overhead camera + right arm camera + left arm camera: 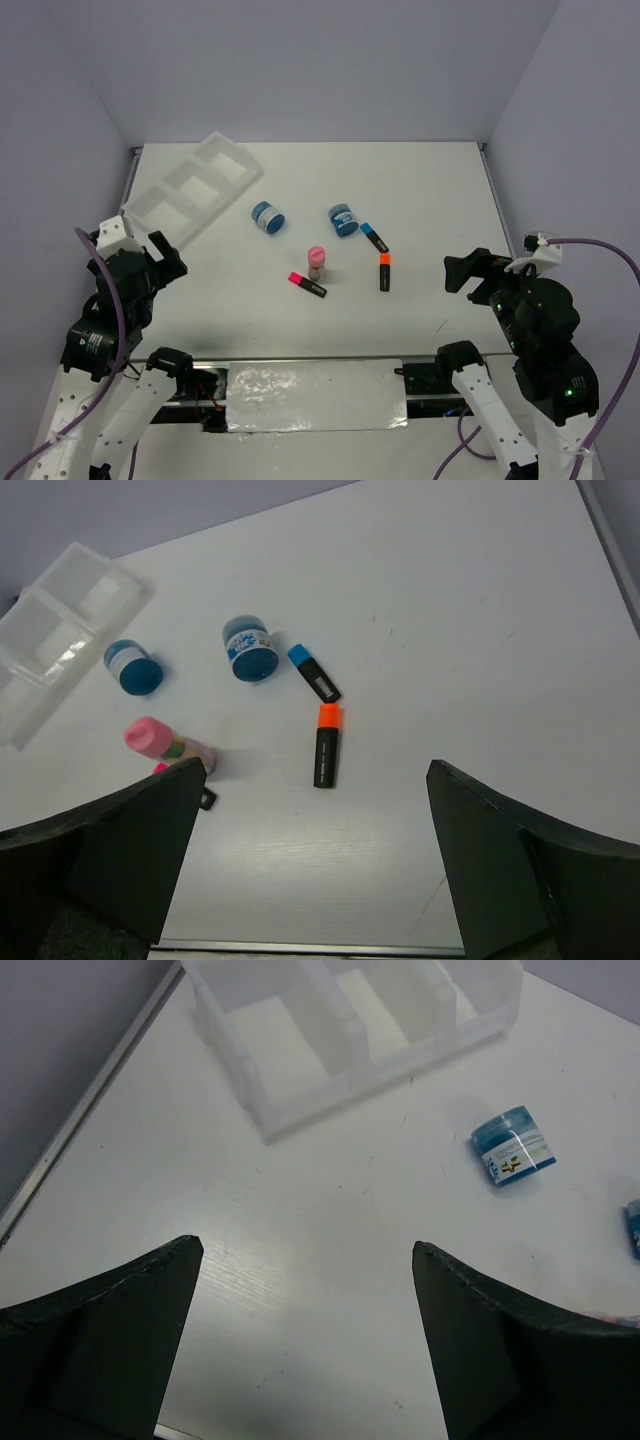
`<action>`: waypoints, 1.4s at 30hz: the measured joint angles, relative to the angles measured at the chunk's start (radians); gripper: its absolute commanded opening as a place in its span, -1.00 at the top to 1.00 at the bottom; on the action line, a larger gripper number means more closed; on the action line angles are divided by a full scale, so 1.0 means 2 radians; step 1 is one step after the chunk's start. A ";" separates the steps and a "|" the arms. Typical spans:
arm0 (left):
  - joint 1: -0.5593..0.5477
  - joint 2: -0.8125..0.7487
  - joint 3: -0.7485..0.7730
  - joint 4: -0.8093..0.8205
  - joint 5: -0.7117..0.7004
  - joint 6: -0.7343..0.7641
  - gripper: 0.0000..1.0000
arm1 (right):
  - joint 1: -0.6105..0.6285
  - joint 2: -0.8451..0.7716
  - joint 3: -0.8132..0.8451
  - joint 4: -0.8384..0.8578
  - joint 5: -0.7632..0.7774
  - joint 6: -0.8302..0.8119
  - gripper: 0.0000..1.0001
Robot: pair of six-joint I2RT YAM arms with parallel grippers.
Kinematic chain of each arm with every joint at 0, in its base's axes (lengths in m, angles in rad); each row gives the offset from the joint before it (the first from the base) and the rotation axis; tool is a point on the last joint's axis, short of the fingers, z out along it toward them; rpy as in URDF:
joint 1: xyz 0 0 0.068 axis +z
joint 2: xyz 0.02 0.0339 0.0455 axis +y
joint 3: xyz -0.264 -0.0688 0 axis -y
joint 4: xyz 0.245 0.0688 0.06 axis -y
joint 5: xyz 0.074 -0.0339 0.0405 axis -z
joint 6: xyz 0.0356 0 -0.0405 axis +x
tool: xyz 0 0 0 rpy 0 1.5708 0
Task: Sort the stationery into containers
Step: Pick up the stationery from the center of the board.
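Hovering over the near corners of the surface, left gripper and right gripper both gape, grasping nothing. Tray lies far left of the bottle. Rolls sit beyond the bottle and markers flank it. Label print is too small to read. In the right wrist view a finger hides most of the pink marker.

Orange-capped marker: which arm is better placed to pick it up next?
Right, likely. The orange-capped marker lies right of centre, near the open right gripper; the open left gripper sits far off near the tray.
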 measured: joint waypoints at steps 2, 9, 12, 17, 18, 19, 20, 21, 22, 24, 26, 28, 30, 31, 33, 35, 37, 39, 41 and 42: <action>0.000 0.000 0.000 0.000 0.000 0.000 -0.99 | 0.000 0.000 0.000 0.000 0.001 0.000 -0.99; 0.000 0.001 0.000 0.000 0.000 0.000 -0.99 | 0.000 0.000 0.000 0.002 0.002 0.000 -0.99; 0.000 0.001 0.000 0.000 0.000 0.000 -0.99 | 0.000 0.003 -0.002 0.009 -0.003 0.006 -0.99; 0.000 0.000 0.000 0.000 0.000 0.000 -0.99 | 0.000 0.061 -0.024 0.058 -0.035 0.014 -0.99; 0.000 0.000 0.000 0.000 0.001 0.000 -0.99 | 0.000 0.095 -0.027 0.071 -0.044 0.017 -1.00; 0.000 0.000 0.000 0.000 0.001 0.000 -0.99 | 0.001 0.132 -0.030 0.084 -0.053 0.019 -0.99; 0.000 0.001 0.000 0.000 0.001 0.000 -0.99 | 0.004 0.176 -0.033 0.102 -0.060 0.022 -1.00; 0.000 0.001 0.000 0.000 0.001 0.000 -0.99 | 0.009 0.212 -0.035 0.115 -0.064 0.023 -0.99; 0.000 0.001 0.000 0.000 0.001 0.000 -0.99 | 0.016 0.248 -0.036 0.130 -0.066 0.023 -0.99; 0.000 0.000 0.000 0.000 0.001 0.000 -0.99 | 0.037 0.325 -0.039 0.164 -0.068 0.019 -0.99; 0.000 0.000 0.000 0.000 0.001 0.000 -0.99 | 0.058 0.384 -0.036 0.187 -0.067 0.006 -0.99; 0.000 0.000 0.000 0.000 0.002 0.000 -0.99 | 0.078 0.452 -0.010 0.195 -0.056 -0.011 -0.91; 0.000 0.000 0.000 0.000 0.002 0.000 -0.99 | 0.091 0.524 0.030 0.207 -0.052 -0.027 -0.81; 0.000 0.000 0.000 0.000 0.002 0.000 -0.99 | 0.095 0.555 0.050 0.214 -0.051 -0.032 -0.80; 0.000 0.000 0.000 0.000 0.002 0.000 -0.99 | 0.102 0.616 0.088 0.227 -0.053 -0.043 -0.80; 0.000 0.000 0.000 0.000 0.002 0.000 -0.99 | 0.109 0.664 0.115 0.237 -0.051 -0.053 -0.81; 0.000 0.000 0.000 0.000 0.002 0.000 -0.99 | 0.119 0.701 0.137 0.238 -0.045 -0.061 -0.81; 0.000 0.000 0.000 0.000 0.002 0.000 -0.99 | 0.130 0.729 0.155 0.236 -0.040 -0.065 -0.81; 0.000 0.000 0.000 0.000 0.002 0.000 -0.99 | 0.137 0.750 0.172 0.237 -0.039 -0.070 -0.80; 0.000 0.000 0.000 0.000 0.002 0.000 -0.99 | 0.140 0.758 0.179 0.236 -0.040 -0.072 -0.80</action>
